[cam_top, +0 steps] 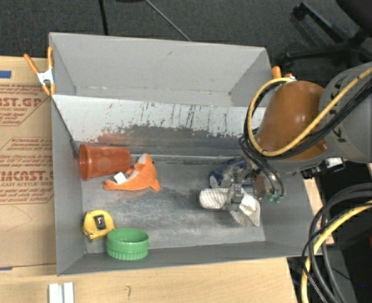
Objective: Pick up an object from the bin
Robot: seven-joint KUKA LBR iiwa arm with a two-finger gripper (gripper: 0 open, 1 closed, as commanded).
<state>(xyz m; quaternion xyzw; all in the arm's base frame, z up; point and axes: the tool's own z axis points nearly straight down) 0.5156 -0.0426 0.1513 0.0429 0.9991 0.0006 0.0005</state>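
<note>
My gripper (238,193) is low at the right side of the bin floor, its fingers down among a crumpled white and grey cloth-like thing (216,199). A second pale lobe of that thing (249,212) lies just right of the fingers. A small blue piece (219,177) shows behind the gripper, partly hidden by it. Whether the fingers are closed on the pale thing is hidden by the gripper body.
An orange-red cup (104,161) lies on its side at the left, with an orange and white toy (137,178) beside it. A yellow tape measure (97,224) and a green lid (127,243) sit at the front left corner.
</note>
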